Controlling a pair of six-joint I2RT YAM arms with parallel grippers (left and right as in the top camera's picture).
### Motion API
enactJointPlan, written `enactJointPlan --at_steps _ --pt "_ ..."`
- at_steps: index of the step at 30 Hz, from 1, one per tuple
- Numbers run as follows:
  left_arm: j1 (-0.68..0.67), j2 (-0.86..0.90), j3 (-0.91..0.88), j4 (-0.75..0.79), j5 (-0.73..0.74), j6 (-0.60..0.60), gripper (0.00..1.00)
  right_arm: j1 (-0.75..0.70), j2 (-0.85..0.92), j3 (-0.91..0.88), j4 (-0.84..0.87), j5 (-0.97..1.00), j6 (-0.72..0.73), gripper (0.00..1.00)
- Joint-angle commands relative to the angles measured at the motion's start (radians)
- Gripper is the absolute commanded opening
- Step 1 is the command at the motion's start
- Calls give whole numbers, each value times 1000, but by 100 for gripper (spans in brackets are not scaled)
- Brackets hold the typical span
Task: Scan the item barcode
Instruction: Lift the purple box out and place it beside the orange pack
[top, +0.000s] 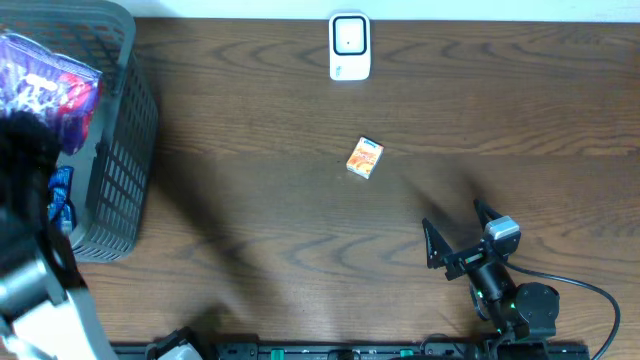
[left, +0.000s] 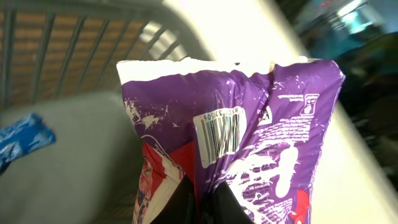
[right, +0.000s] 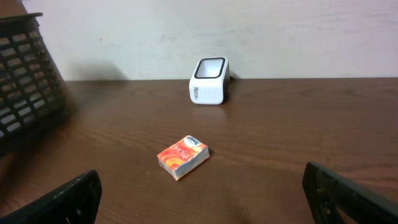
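Note:
A purple snack bag (left: 249, 124) with a white barcode patch (left: 217, 134) fills the left wrist view. My left gripper (left: 202, 202) is shut on the bag's lower edge, above the grey basket (left: 62, 43). From overhead the bag (top: 45, 85) shows at the basket's top left. The white scanner (top: 349, 46) stands at the table's far edge, also in the right wrist view (right: 209, 81). A small orange box (top: 365, 158) lies mid-table. My right gripper (top: 455, 232) rests low at the front right, open and empty, its fingers (right: 348, 196) spread wide and pointed at the box (right: 183, 156).
The grey mesh basket (top: 120, 150) takes up the table's left side, and its dark wall (right: 28, 81) shows in the right wrist view. A blue packet (left: 25, 138) lies on the basket floor. The right arm's cable (top: 590, 290) trails at the front right.

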Motion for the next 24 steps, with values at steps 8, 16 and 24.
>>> enactJointPlan --at_steps 8,16,24 --pt "-446 -176 9 16 166 -11 7 6 -5 -2 -5 -5 13 99" --pt "-746 64 8 -23 152 56 7 6 -5 -2 -5 -5 13 99" --pt "-876 509 8 -25 -164 253 7 6 -5 -2 -5 -5 13 99"
